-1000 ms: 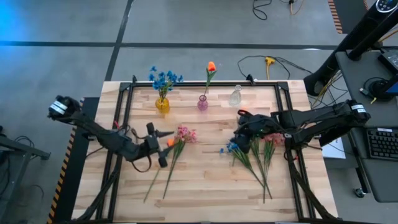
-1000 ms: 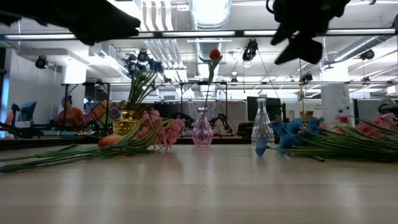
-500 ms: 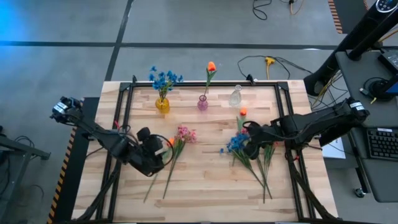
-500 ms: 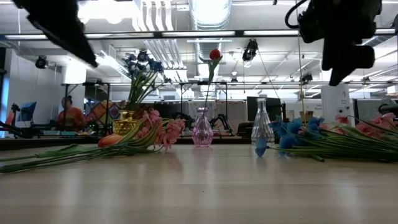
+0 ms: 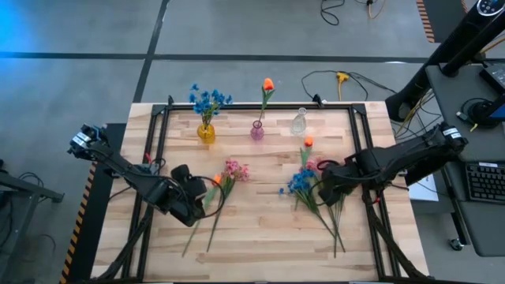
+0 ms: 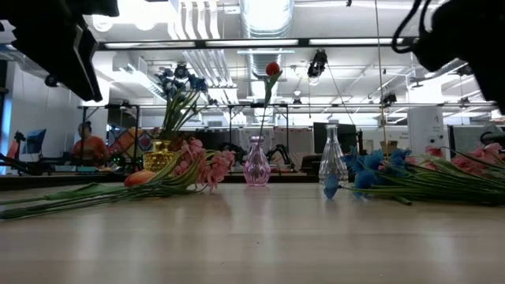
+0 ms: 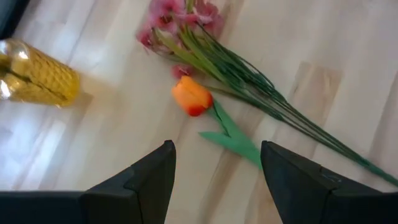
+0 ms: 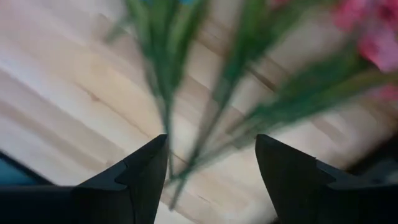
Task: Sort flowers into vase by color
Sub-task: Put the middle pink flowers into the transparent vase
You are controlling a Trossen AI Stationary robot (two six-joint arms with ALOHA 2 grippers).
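Since a second ago, both your arms have swung round: your left tool (image 7: 214, 180) now hangs wide and empty above the orange tulip (image 7: 191, 99) and pink spray (image 7: 180, 15) on the bench (image 5: 260, 237), while your right tool (image 8: 211, 180), wide too, hovers over green stems (image 8: 161, 81) beside blue blooms (image 5: 298, 181).

Two dark, jointed robot arms, matte black, each carry a white-labelled band near the shoulder end. The left gripper (image 7: 214, 180) and right gripper (image 8: 211, 171) each end in two broad, wedge-shaped black fingers with angular, faceted faces.
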